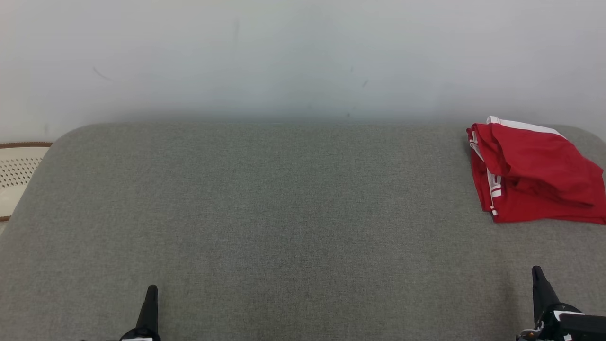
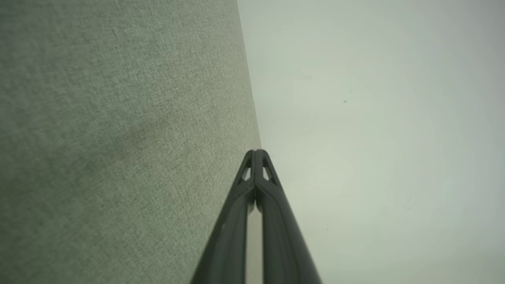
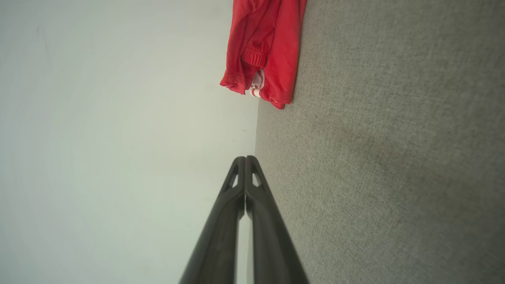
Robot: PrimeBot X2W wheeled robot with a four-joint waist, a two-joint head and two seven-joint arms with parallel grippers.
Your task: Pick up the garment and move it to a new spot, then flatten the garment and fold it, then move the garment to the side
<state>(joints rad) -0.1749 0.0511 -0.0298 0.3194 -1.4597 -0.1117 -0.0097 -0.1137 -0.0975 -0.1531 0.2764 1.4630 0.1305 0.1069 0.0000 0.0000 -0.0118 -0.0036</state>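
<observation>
The red garment (image 1: 535, 175) with white trim lay at the far right corner of the grey fabric-covered worktop (image 1: 284, 213), gathered into a loose, layered bundle with rumpled upper folds. Its right part ran out of the head view, so whether it overhung the right edge could not be told. The left gripper (image 1: 151, 289) stood near the near edge toward the left, fingers pressed together and holding nothing. The right gripper (image 1: 538, 271) stood near the near edge toward the right, equally closed and empty, well apart from the cloth. Such a scene would suit either a heap waiting to be lifted or a folded piece already set aside, and the slack folds did not settle which. The fabric looked thin and slippery, so any hold on it would likely need to catch all its layers at once, or they would slide apart.
</observation>
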